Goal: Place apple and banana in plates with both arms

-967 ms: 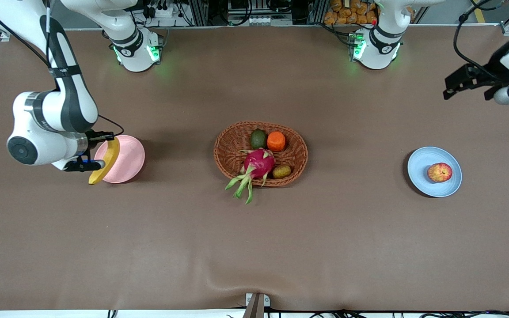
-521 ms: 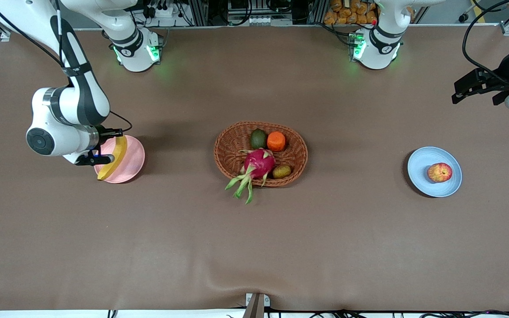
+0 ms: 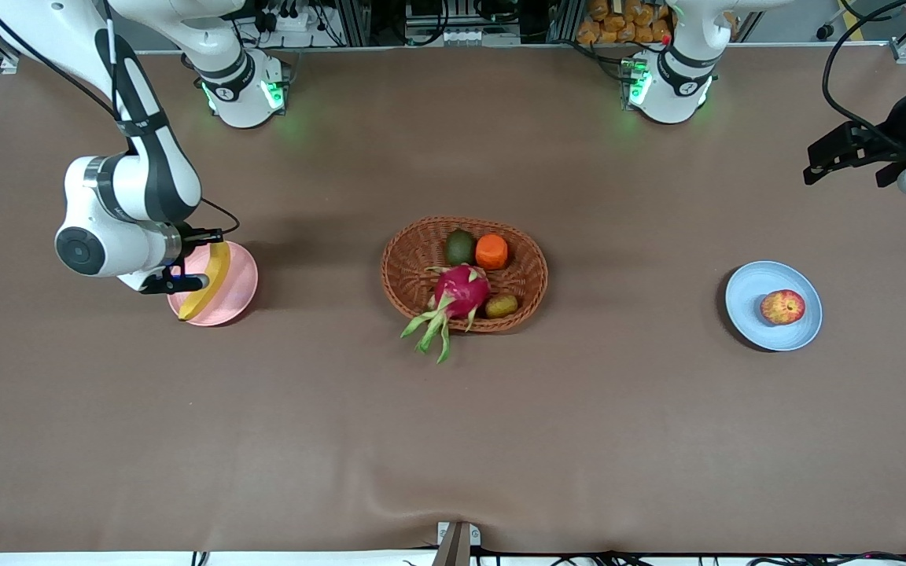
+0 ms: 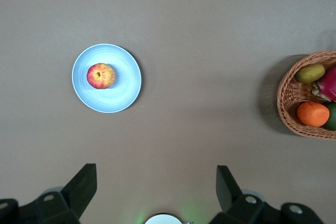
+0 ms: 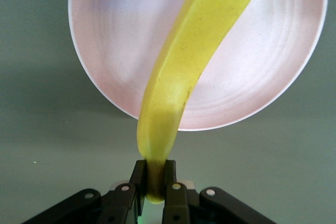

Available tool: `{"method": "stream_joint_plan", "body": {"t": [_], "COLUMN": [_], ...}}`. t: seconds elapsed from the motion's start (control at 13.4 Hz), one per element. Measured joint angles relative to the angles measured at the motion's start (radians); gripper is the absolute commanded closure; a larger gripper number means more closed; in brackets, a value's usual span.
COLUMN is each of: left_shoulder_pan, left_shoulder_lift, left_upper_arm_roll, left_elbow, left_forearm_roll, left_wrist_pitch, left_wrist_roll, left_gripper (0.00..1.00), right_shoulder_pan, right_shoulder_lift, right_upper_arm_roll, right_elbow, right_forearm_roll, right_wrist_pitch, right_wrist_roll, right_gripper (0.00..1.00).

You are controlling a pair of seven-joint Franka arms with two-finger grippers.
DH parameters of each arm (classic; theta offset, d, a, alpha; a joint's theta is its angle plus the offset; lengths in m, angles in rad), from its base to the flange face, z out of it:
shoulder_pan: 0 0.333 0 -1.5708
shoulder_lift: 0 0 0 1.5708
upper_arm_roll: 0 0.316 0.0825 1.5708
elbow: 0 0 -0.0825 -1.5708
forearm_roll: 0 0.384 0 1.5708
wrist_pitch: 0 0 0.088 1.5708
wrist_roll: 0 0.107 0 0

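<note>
Gripping the banana (image 5: 178, 85) by its upper end, the right pincer (image 5: 154, 191) has both fingers (image 5: 176, 199) clamped tight on the fruit, and the rest of the banana sticks out from that pincer across the pink plate (image 3: 237, 295). So the banana's over the plate, but I can't tell if it's actually touching it. That plate sits at the right arm's end of the tabletop (image 3: 453, 440).

Out toward the middle there's a wicker basket (image 3: 414, 251) with a dragon fruit (image 3: 459, 291), a kiwi (image 3: 502, 305), an orange fruit (image 3: 491, 251) and a green one (image 3: 459, 247).

The apple (image 3: 782, 306) is already lying in the blue plate (image 3: 752, 314), well clear of the left pincer (image 4: 156, 192), which waits up high over the left arm's end of the tabletop, fingers spread wide with nothing between them.
</note>
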Motion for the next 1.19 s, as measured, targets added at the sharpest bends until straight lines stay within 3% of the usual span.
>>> {"method": "stream_joint_plan", "body": {"t": [0.07, 0.3, 0.45, 0.82, 1.19], "left_shoulder_pan": [0.000, 0.000, 0.000, 0.000, 0.000], "left_shoulder_lift": [0.000, 0.000, 0.001, 0.001, 0.001], "left_upper_arm_roll": [0.000, -0.001, -0.001, -0.004, -0.004], "left_elbow": [0.000, -0.004, -0.006, -0.006, -0.006], "left_forearm_roll": [0.000, 0.000, 0.000, 0.000, 0.000], "left_wrist_pitch": [0.000, 0.000, 0.000, 0.000, 0.000], "left_wrist_roll": [0.000, 0.000, 0.000, 0.000, 0.000], "left_gripper": [0.00, 0.00, 0.00, 0.00, 0.00], "right_shoulder_pan": [0.003, 0.009, 0.010, 0.010, 0.006], "right_shoulder_lift": [0.002, 0.002, -0.001, -0.024, -0.048], "right_upper_arm_roll": [0.001, 0.003, 0.003, 0.003, -0.005], "right_elbow": [0.000, 0.007, 0.057, 0.376, 0.666], "right_forearm_roll": [0.000, 0.000, 0.000, 0.000, -0.001], "right_wrist_pitch": [0.001, -0.012, -0.094, -0.423, -0.573], "right_wrist_roll": [0.000, 0.000, 0.000, -0.001, -0.001], "right_gripper": [0.00, 0.00, 0.00, 0.00, 0.00]}}
